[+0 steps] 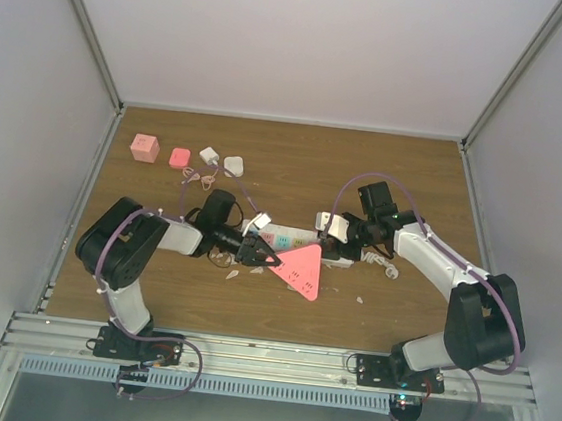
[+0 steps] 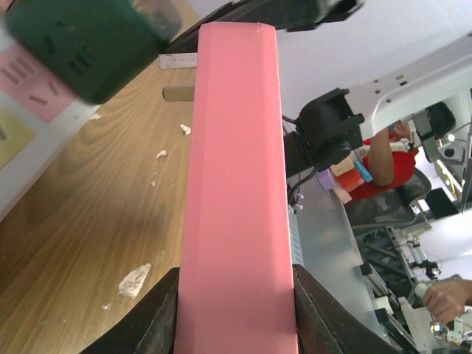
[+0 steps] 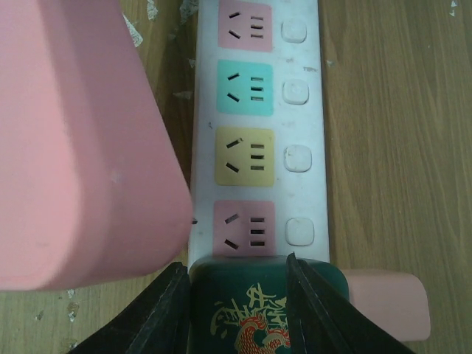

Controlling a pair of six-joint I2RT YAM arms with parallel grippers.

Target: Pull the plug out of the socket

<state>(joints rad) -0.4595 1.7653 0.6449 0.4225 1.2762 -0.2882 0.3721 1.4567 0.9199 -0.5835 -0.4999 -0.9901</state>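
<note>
The brown wood-grain bench (image 1: 415, 174) carried everything, and the left arm (image 1: 126, 250) and right arm (image 1: 446, 268) both bent in toward its middle. Between them the socket (image 3: 254, 166) lay flat near the bench's centre, a long white power strip with pink, green, yellow and pink outlet faces and a white button beside each. The left fingers (image 2: 151, 328) were clamped on the two broad faces of a flat coral-pink triangular slab (image 1: 302, 267), which sat just beside the strip's near side. The right fingers (image 3: 166, 317) pinched a dark green block-shaped plug (image 3: 240, 295) with a gold pattern. It sat over the strip's end next to the last pink face, and its pins could not be seen. At the far left stood a pink cube (image 1: 145, 147), a smaller pink block (image 1: 180, 158) and a small white adapter (image 1: 210, 154). White crumbs (image 2: 134, 280) dotted the wood.
</note>
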